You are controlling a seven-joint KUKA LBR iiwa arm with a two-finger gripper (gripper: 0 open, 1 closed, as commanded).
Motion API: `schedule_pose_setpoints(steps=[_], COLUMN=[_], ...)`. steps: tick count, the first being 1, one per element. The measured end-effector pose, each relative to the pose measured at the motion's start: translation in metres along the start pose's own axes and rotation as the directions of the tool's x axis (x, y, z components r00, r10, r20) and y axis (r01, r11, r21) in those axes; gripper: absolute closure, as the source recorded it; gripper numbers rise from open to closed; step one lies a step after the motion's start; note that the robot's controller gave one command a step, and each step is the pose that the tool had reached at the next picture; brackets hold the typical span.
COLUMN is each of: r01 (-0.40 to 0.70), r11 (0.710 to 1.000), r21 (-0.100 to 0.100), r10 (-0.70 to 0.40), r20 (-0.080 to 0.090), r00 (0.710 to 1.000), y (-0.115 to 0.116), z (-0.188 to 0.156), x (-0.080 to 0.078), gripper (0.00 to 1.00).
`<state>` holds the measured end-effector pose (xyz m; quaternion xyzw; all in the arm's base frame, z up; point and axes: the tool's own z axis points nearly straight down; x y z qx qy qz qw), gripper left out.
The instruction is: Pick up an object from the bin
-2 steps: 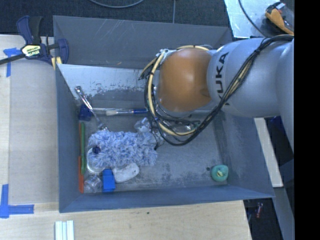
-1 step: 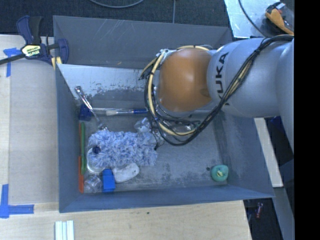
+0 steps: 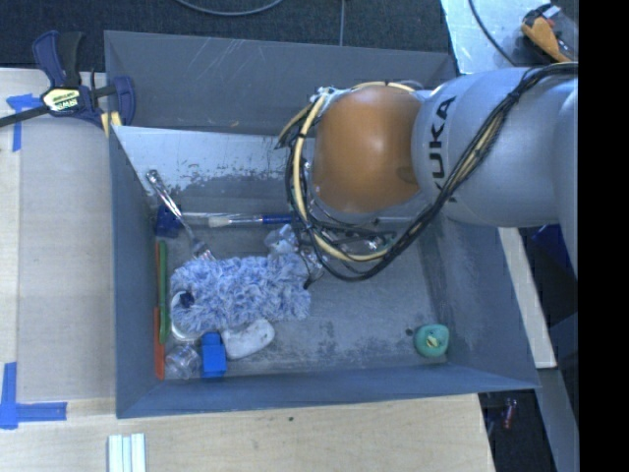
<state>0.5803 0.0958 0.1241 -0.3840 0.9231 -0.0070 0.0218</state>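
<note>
Grey sloping walls of the bin (image 3: 324,77) are closing round a floor where most things are lying heaped toward the left corner. I am watching the arm's orange wrist cover (image 3: 364,146) hanging over the middle, with the gripper (image 3: 303,252) beneath it sitting at the right edge of a shaggy blue-and-white cloth (image 3: 236,288). The cover is hiding the gripper, so I cannot tell whether it is released or clenched.

I am judging the cloth to be the nearest candidate. It is looking soft, so I am aiming to bite into its thick pile rather than its fringe. I am also keeping clear of the white oval piece (image 3: 248,340) and the blue block (image 3: 212,354) touching its front edge, and the thin stick (image 3: 241,220) just behind it. A green round piece (image 3: 430,339) is lying well apart.
</note>
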Motion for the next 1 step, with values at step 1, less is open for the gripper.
schedule_pose_setpoints(steps=[1], r01=[0.030], r11=[1.000], r21=[-0.005], r10=[-0.030], r20=[-0.007], r00=[1.000], y=[0.0131], z=[-0.0902], x=[0.0042], gripper=[1.00])
